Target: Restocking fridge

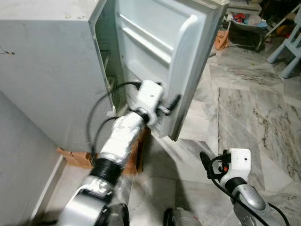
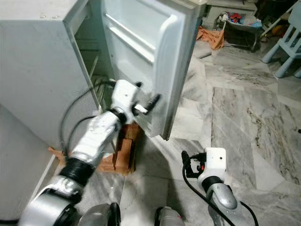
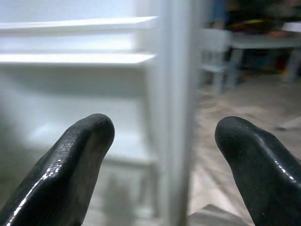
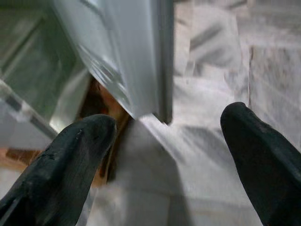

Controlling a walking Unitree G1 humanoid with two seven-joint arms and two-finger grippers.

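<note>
Marble floor (image 1: 244, 108); grey fridge (image 1: 47, 70) stands at left, its door (image 1: 164, 56) swung open. Left pincer (image 1: 170, 104), fingers spread wide, sits at the door's outer edge, seemingly straddling it. Right pincer (image 1: 205, 162) hangs low, spread wide
</note>
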